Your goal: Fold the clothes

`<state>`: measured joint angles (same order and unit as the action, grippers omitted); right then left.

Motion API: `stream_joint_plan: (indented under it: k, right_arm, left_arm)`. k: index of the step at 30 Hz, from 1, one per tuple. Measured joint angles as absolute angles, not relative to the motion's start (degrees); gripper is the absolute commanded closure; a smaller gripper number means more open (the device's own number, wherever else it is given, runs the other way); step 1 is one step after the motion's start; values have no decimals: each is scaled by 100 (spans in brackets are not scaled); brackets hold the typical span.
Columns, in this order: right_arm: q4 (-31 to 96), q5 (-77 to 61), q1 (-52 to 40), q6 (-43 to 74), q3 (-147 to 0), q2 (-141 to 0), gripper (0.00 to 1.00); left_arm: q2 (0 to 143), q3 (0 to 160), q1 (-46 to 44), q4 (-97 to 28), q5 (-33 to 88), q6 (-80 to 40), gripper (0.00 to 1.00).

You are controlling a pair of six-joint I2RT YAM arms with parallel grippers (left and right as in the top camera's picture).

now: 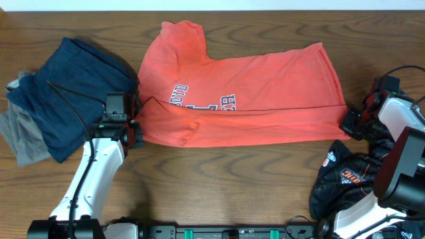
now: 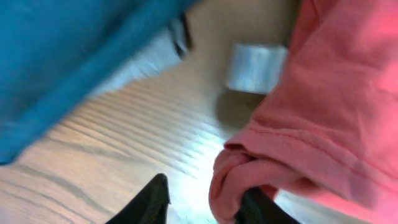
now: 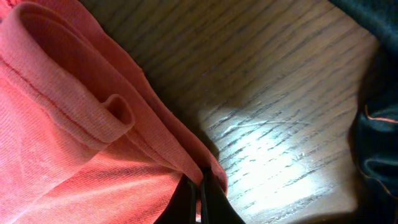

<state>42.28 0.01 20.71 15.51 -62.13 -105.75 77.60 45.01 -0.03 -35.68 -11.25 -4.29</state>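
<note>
The clothes here are a coral-red T-shirt (image 1: 246, 93) lying across the middle of the table, its front half doubled over so part of the navy-and-white chest print shows. My left gripper (image 1: 135, 125) is at the shirt's left edge. In the left wrist view the left gripper (image 2: 206, 190) is open, and a rolled fold of the shirt (image 2: 323, 99) hangs over its right finger (image 2: 258, 208). My right gripper (image 1: 346, 123) is at the shirt's near right corner. Seen from the right wrist, that gripper (image 3: 200, 182) is shut on the shirt's hem (image 3: 93, 106).
A heap of dark blue clothing (image 1: 73, 93) on grey cloth (image 1: 23, 136) lies at the far left, close to my left arm. A black garment with a printed badge (image 1: 345, 176) lies at the near right by the right arm's base. A pale blurred block (image 2: 256, 67) lies beyond the left fingers.
</note>
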Motion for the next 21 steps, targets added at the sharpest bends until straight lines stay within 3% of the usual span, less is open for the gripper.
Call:
stream_joint_plan:
  k: [12,21]
  right_arm:
    - [4233,30,2152,1551,-6213,-10573,99]
    - [4235,49,2152,1549,-6213,-10573,99]
  left_arm:
    - [7760,4499,-1,-4606,436,-558,59]
    - [7760,3957,-1,-3697,373,-871,60]
